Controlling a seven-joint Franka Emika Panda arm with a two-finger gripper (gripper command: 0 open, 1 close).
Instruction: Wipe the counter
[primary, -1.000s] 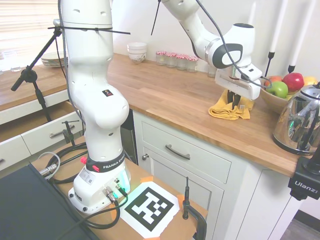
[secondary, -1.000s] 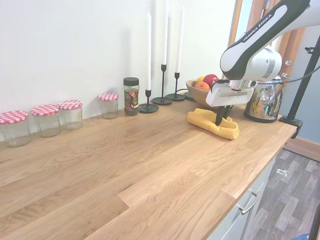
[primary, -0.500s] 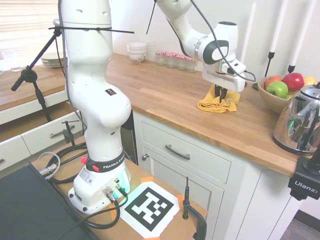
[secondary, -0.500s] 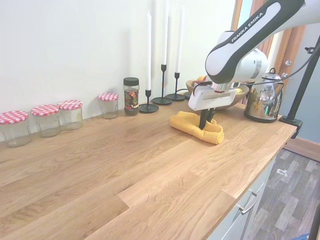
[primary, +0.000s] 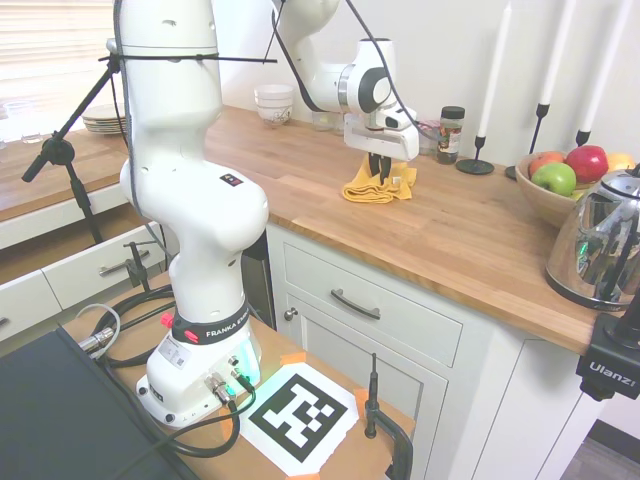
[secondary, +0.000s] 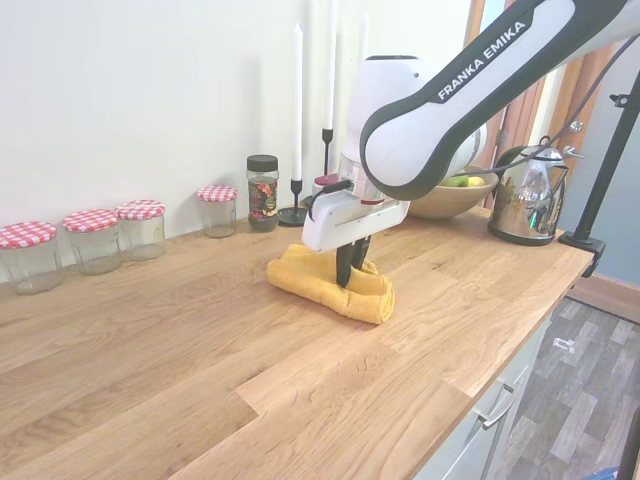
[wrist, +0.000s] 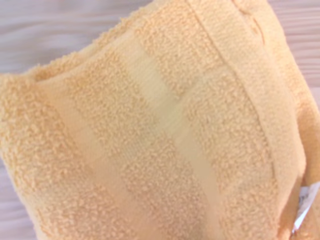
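A folded yellow towel (primary: 372, 187) (secondary: 305, 275) lies on the long brown wooden counter (primary: 300, 185) (secondary: 180, 340), about midway along it. My gripper (primary: 380, 176) (secondary: 347, 281) points straight down, its dark fingers shut on a fold of the towel and pressing it onto the wood. The wrist view is filled by the towel's (wrist: 160, 130) terry cloth, with a strip of counter (wrist: 60, 25) at one edge.
Several jars with red checked lids (secondary: 90, 238) and a spice jar (secondary: 262, 192) line the wall. Black candlesticks (primary: 478, 160), a fruit bowl (primary: 552, 185) and a steel kettle (primary: 600, 245) stand toward one end. White bowls (primary: 274, 105) stand at the other end.
The gripper has slid the towel along the counter, away from the fruit bowl and kettle toward the counter's middle, still shut on it.
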